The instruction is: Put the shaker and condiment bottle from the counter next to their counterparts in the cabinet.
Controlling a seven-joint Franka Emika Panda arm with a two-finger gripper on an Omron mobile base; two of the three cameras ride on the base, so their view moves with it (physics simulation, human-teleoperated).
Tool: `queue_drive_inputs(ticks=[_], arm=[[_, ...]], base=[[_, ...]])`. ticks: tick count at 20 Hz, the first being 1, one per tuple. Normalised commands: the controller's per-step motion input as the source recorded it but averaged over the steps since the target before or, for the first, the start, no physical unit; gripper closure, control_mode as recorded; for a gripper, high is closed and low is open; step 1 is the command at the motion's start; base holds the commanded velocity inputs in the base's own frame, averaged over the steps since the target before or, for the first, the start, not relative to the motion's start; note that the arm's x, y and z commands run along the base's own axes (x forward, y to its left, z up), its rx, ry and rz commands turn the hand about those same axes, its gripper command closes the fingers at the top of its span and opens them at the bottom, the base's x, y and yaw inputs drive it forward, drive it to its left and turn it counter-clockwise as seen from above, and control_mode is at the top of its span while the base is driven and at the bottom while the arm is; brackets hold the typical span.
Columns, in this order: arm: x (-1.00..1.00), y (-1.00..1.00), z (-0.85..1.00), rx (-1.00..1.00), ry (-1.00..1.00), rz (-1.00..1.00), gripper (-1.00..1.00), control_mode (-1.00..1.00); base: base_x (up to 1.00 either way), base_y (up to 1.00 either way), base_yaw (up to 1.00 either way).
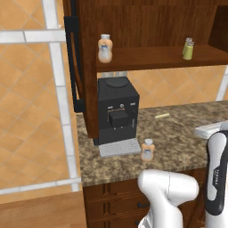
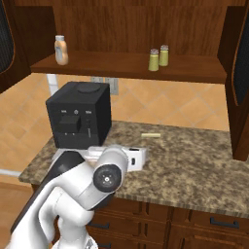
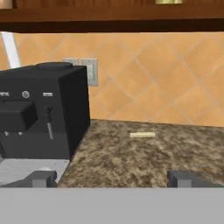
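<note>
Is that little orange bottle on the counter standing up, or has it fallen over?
Standing up. The orange bottle rests on its rounded base on the counter, pale cap on top, just right of the coffee machine's tray.

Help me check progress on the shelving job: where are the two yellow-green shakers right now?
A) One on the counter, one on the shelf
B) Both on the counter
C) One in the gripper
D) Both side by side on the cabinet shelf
D: the two shakers stand together on the cabinet shelf.
</note>
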Motion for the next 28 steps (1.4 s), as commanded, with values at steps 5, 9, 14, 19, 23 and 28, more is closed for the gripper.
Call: queue_drive_inputs(ticks=[5,9,14,19,23,28], arm=[[-0.03,0.32,-0.42,-0.05,0.01,0.22,-1.00,-1.00],[0.00,0.26,-0.48,-0.06,0.00,0.33,-1.00,-1.00],[0.00,0.16,-0.39,-0.02,0.00,0.29,-1.00,-1.00],[0.00,0.00,-0.21,-0.02,0.01,0.07,-1.00,-1.00],[0.00,0.08,-0.04,-0.04,0.00,0.00,-1.00,-1.00],[0.00,0.37,0.00,-0.01,0.00,0.00,-1.00,-1.00]], base=[[0.00,0.00,0.00],[0.00,0.00,0.00],[0.00,0.00,0.00],[0.00,0.00,0.00],[0.00,0.00,0.00],[0.00,0.00,0.00]])
